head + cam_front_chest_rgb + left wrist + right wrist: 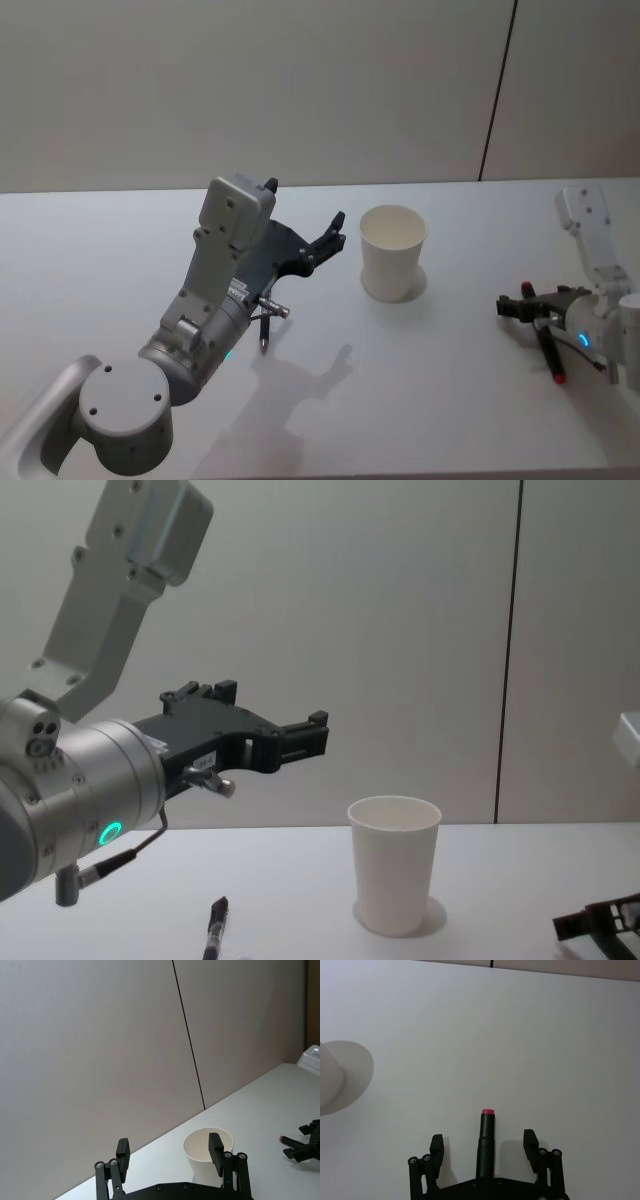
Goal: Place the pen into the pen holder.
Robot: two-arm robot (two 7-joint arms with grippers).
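A white paper cup [393,252] stands upright near the middle of the desk [450,400], open end up.

The right pincer [483,1140] sits low over the desk, well to the right of the cup. Its fingers [436,1144] are apart. A red-tipped pen [487,1127] lies flat on the desk between them, its red end pointing away from the palm. Neither finger visibly touches the barrel, so nothing is clamped. In the head view this pen [550,355] lies just beside the right pincer's black frame, near the desk's right side and well apart from the cup.

The left arm is raised above the desk, to the left of the cup. The left pincer [328,240] points toward the cup with its fingers [122,1154] spread wide and holding nothing. In the left wrist view the cup's rim [208,1132] shows between the two fingertips, farther off. In the chest view the left pincer hangs higher than the rim of the cup.

A second pen, a black pen [215,932], lies on the desk below the left arm — left of the cup and apart from it, with nothing touching it.
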